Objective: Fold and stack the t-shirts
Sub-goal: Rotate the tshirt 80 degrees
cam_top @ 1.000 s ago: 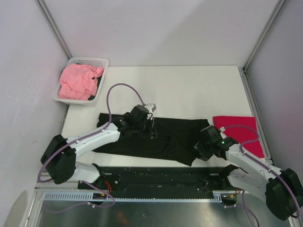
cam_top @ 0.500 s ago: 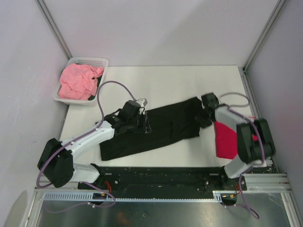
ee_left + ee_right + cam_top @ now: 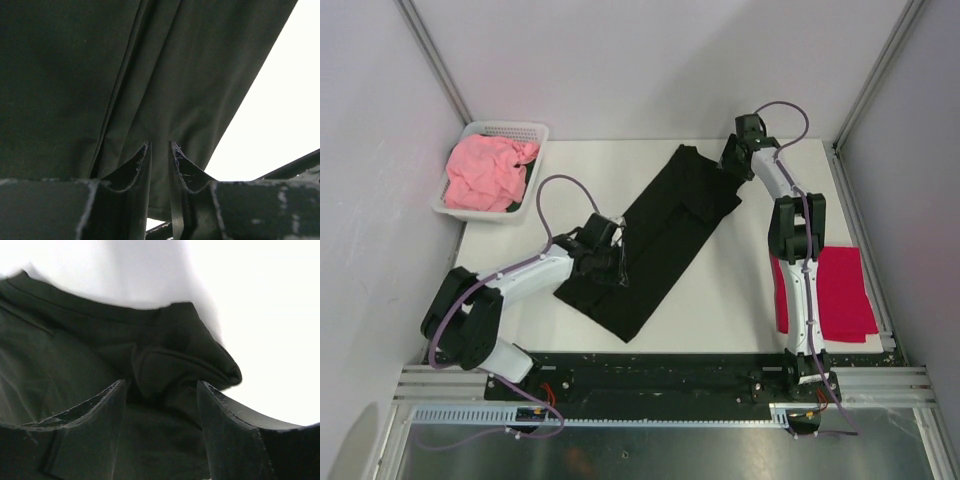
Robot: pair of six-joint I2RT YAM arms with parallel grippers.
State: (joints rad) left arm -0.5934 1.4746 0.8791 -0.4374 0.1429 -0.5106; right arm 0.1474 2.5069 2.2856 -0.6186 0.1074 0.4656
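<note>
- The left gripper (image 3: 159,145), jaws nearly closed, is just over the black cloth t-shirt (image 3: 660,240).
- The right gripper (image 3: 162,382) is at the shirt's far end, jaws apart, seemingly gripping nothing.

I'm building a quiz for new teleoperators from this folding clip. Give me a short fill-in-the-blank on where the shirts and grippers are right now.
1. The pink t-shirt lies in the white ____.
2. The gripper nearly closed just over the black t-shirt is the ____ one.
3. The right gripper has its jaws ____ at that shirt's far end.
4. The red t-shirt lies on the ____ side of the table.
Missing: basket; left, meaning the left gripper; open; right.
</note>
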